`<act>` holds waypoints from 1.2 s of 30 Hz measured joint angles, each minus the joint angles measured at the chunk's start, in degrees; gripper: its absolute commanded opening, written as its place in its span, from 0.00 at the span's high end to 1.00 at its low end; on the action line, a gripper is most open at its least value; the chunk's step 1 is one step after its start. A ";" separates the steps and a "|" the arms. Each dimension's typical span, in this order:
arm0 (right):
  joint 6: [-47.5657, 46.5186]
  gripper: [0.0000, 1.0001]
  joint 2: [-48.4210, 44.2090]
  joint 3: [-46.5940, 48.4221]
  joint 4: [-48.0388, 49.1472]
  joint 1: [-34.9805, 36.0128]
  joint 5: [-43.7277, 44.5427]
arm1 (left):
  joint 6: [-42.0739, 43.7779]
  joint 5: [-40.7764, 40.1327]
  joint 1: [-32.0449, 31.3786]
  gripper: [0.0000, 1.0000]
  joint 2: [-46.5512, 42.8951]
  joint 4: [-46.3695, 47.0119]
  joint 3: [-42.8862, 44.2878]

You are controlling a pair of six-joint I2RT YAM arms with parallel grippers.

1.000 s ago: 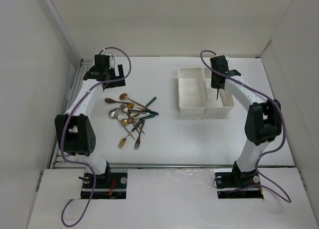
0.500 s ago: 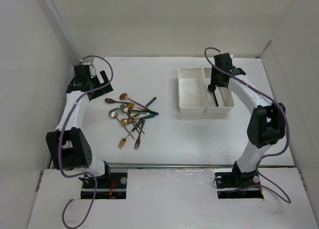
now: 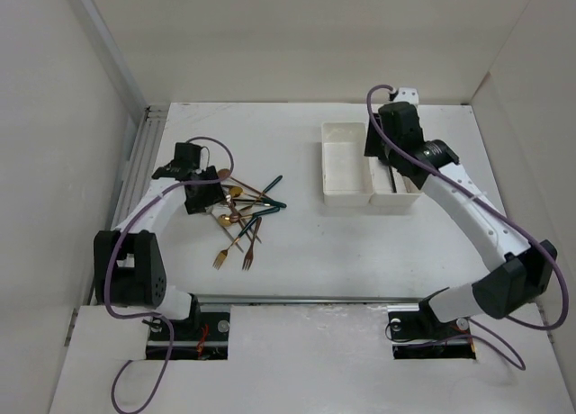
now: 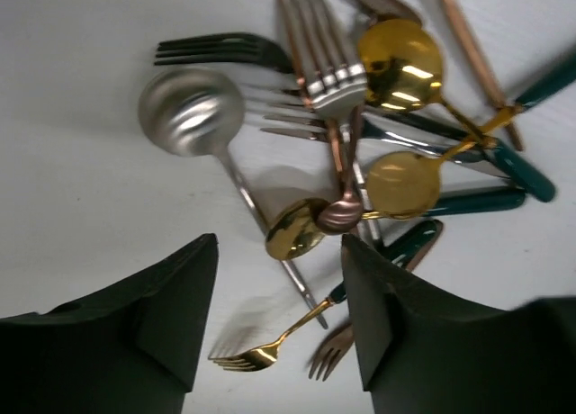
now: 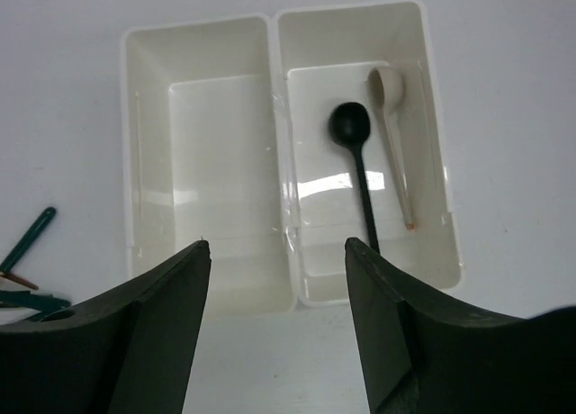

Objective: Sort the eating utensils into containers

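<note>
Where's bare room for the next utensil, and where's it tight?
Left bin is bare. Right bin holds a black spoon and a cream spoon. Table between utensil pile and bins is bare. The pile is crowded, left gripper over it.

A robot lab is shown here, not a home or a kitchen. A white desk is closed in by plain white walls on the left, right and far sides, like a big box. Two robot arms are bolted at the near edge, the left arm and the right arm. Purple cables are hung in loops along them. A metal rail is fixed along the left side. A pile of forks and spoons and two white bins are set out on the bare desk.
</note>
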 measured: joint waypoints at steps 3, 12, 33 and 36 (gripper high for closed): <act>0.26 0.33 -2.99 -3.67 0.00 -0.07 0.85 | -1.25 -2.82 -0.09 0.53 2.95 -0.59 -0.37; -0.98 0.31 -9.29 -9.05 0.17 -0.39 2.12 | -2.89 -5.90 0.15 0.53 11.04 -0.35 1.29; -3.23 0.28 -14.36 -8.63 0.07 -1.55 6.27 | -3.54 -6.34 0.15 1.00 14.51 1.38 0.57; -3.19 0.28 -15.41 -7.93 -0.28 -1.55 6.86 | -3.32 -4.98 0.15 1.00 15.10 1.16 1.03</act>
